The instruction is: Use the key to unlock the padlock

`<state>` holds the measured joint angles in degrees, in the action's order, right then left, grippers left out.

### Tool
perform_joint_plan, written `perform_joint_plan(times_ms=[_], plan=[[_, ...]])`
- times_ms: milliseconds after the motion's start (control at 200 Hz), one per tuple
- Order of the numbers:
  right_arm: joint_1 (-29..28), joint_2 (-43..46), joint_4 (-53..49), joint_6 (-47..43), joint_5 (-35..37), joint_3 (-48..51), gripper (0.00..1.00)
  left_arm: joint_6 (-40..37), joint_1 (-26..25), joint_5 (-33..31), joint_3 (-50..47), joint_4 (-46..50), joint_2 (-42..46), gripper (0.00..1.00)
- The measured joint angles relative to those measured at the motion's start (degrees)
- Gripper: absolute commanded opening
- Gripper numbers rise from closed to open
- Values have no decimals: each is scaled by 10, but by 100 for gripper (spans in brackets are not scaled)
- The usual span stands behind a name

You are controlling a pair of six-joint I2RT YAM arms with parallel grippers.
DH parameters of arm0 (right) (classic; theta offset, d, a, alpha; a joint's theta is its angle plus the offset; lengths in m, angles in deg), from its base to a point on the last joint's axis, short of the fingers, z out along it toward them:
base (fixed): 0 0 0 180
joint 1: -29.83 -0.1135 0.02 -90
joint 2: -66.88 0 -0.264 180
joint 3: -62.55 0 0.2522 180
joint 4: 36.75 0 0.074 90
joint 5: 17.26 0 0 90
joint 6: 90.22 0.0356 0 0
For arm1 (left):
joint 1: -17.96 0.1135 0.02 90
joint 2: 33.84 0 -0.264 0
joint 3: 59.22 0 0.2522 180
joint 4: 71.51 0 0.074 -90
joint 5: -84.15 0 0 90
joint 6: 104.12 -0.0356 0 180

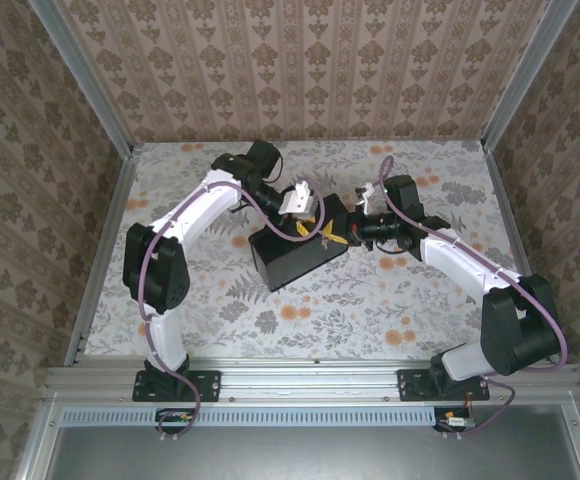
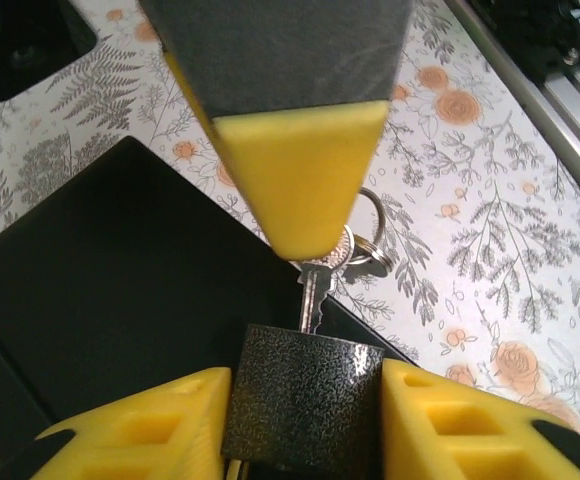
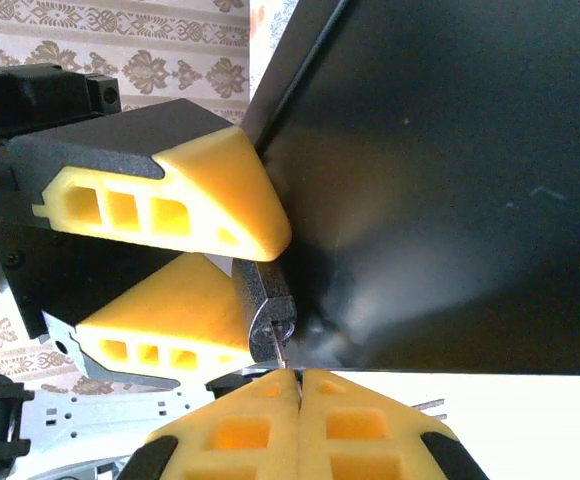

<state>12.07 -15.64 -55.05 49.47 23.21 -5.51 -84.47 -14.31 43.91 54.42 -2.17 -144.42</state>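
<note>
The small dark padlock (image 2: 302, 400) sits squeezed between the two yellow fingers of my left gripper (image 2: 305, 372), above the black box. The grey key (image 2: 310, 295) stands in the lock's bottom face, its ring (image 2: 372, 238) hanging beside it. My right gripper (image 3: 300, 375) is shut on the key's head, and one of its yellow fingers (image 2: 300, 170) comes down from the top of the left wrist view. In the right wrist view the padlock (image 3: 268, 300) shows end-on with the key's blade (image 3: 281, 350) entering the keyhole. From above, both grippers (image 1: 298, 205) (image 1: 355, 232) meet over the box; the shackle is hidden.
The black box (image 1: 295, 255) lies at the middle of the floral table (image 1: 390, 310), right under the lock. Patterned walls and aluminium rails (image 1: 100, 250) close in the table on three sides. Purple cables run along both arms.
</note>
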Motion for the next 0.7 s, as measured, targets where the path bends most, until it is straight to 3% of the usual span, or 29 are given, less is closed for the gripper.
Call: perform_joint_plan(times_ms=[390,700], plan=[[-28,45,46,9,92,42,0,5,2,18,-9,-19,-1,22],[-31,16,108,52,89,41,0,15,14,13,-9,-25,0,19]])
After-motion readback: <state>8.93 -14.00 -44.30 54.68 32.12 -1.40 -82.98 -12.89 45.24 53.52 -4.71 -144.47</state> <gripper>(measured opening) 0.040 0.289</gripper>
